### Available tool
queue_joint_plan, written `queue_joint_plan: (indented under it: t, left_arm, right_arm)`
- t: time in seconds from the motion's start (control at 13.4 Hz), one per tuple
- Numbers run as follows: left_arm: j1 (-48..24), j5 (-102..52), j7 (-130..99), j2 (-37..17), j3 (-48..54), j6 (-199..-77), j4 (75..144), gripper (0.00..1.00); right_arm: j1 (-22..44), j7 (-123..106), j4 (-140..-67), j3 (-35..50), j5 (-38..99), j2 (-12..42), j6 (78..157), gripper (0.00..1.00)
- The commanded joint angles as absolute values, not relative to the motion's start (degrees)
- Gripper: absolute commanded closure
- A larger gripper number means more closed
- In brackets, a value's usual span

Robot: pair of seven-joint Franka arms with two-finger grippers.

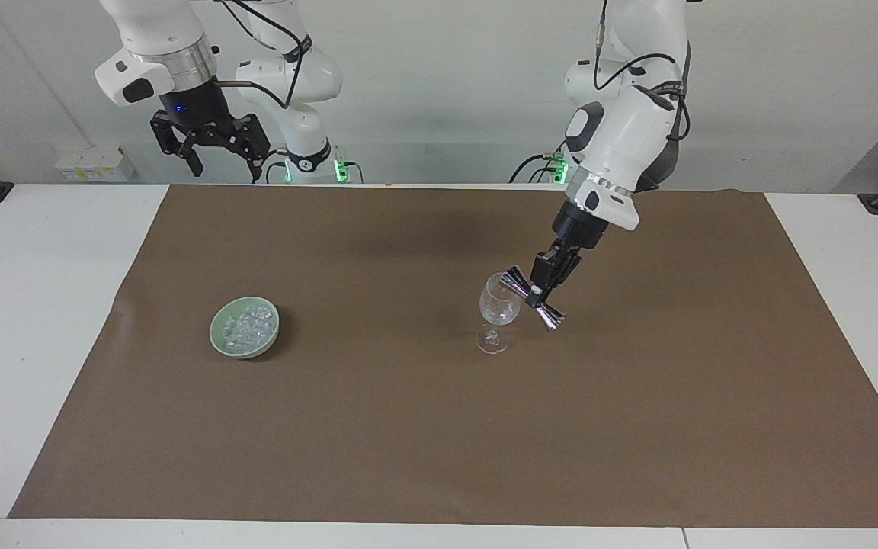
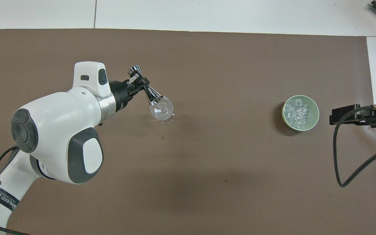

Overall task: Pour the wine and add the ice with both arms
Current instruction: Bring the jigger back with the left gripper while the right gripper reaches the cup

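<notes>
Ice (image 1: 247, 326) fills the green bowl (image 1: 218, 340) toward the right arm's end of the desk, well apart from the left claw (image 1: 539, 293), which is clamped on a steel jigger (image 1: 533, 297) tilted mouth-down over the glass (image 1: 498, 306). Right claw (image 1: 210, 152) waits, spread apart.

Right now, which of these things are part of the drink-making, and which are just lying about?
In use:
left gripper, shut on the metal jigger tipped over the stemmed glass
ice in the green bowl
right gripper, waiting open

Just there:
brown mat
</notes>
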State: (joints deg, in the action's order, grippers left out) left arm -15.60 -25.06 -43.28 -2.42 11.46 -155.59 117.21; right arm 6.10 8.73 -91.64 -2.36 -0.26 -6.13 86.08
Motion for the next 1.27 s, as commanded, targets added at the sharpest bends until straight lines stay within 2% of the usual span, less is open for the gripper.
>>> queue_joint_plan:
  t: [0.0, 0.37, 0.75, 1.2]
  left_arm:
    - [-16.70, -23.91, -41.49, -0.79, 10.63, -157.85, 119.18, 1.00]
    - [-18.19, -23.91, -41.05, -0.62, 10.63, -163.03, 121.02, 1.00]
    - [-18.19, -23.38, -39.11, 0.44, 10.55, -163.21, 121.64, 1.00]
    - [-18.02, -20.66, -37.80, 1.67, 10.55, -163.04, 122.08, 1.00]
  right_arm:
    - [5.63, 8.09, -92.11, -2.90, 0.18, -6.77, 85.43, 0.00]
    - [5.80, 7.92, -92.02, -2.72, 0.18, -7.20, 84.12, 0.00]
    - [5.63, 7.65, -92.54, -2.99, 0.26, -7.91, 84.29, 0.00]
    - [4.57, 7.47, -96.06, -3.87, 0.35, -8.44, 90.70, 0.00]
